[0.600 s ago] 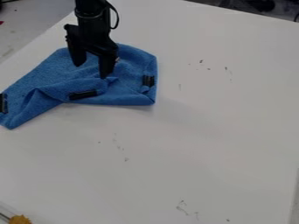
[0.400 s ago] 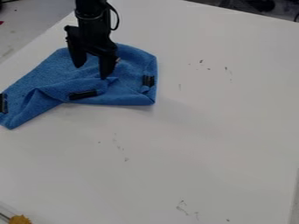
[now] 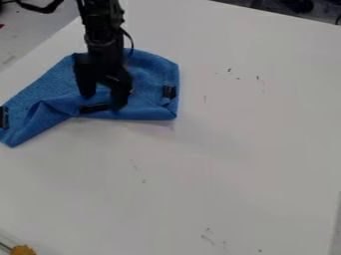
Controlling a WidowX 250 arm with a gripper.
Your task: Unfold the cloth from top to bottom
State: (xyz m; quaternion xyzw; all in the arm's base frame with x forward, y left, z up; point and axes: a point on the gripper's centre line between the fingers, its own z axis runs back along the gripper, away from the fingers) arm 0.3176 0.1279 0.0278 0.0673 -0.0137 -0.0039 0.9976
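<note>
Open room is left across the tabletop [image 3: 253, 149] from the cloth [image 3: 57, 84] to the right edge, and also below the cloth towards the lower left. Near the upper left edge, the way down onto the cloth is blocked by the arm [image 3: 101, 30] and the gripper [image 3: 102, 102], its fingers parted low over the folds.

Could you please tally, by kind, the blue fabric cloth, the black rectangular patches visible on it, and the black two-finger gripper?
Blue fabric cloth: 1
Black rectangular patches: 3
Black two-finger gripper: 1
Total: 5
</note>
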